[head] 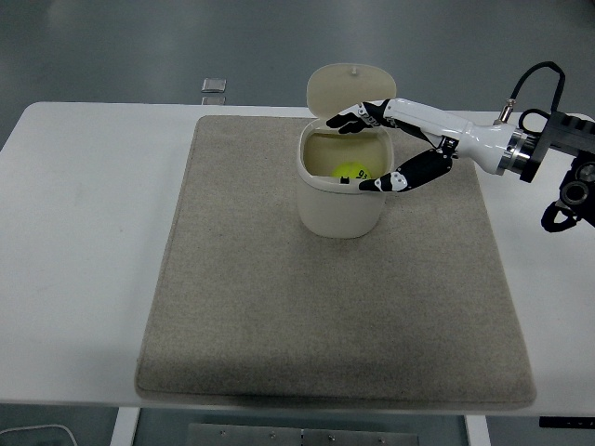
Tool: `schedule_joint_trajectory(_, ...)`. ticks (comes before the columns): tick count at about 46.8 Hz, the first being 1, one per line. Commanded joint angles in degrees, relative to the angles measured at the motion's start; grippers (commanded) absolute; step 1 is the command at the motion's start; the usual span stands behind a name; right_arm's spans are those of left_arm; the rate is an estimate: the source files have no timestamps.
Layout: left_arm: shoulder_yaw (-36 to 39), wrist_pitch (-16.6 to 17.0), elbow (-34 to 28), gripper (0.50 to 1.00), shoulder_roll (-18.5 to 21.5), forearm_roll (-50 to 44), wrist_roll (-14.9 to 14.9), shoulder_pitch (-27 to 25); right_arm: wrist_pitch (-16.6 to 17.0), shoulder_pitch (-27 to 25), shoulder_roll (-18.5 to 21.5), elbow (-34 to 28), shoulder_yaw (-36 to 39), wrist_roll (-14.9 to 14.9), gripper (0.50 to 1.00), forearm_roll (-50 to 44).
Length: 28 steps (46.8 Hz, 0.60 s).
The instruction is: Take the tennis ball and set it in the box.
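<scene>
Robot hand point(372, 149) above beige mat point(279, 307)

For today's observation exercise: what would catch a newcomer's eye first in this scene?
The yellow ball lying inside the open cream box at the mat's far middle. Just above the box's rim, the right hand reaches in from the right, fingers spread and empty.

The right hand point(395, 149) is showing a glossy white shell along its back, running into a white forearm; its fingers point(353, 119) are showing black segments with small white patches at the joints; a silver metal collar is ringing the wrist; a black cable is looping above dark arm housing.
</scene>
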Motion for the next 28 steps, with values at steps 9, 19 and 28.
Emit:
schedule_joint_trajectory(9,0.0,0.0,0.0,0.992,0.0,0.0,0.0,0.0,4.6,-2.7,-3.4,0.1,0.9,-3.0,0.860,11.4)
schedule_joint_trajectory(19,0.0,0.0,0.0,0.992,0.0,0.0,0.0,0.0,4.9,-5.2,-6.2,-0.2,1.0,-4.7,0.860,23.3)
schedule_joint_trajectory(28,-0.1,0.0,0.0,0.992,0.0,0.0,0.0,0.0,4.5,-7.2,-6.9,-2.0,0.9,-8.3,0.858,35.6)
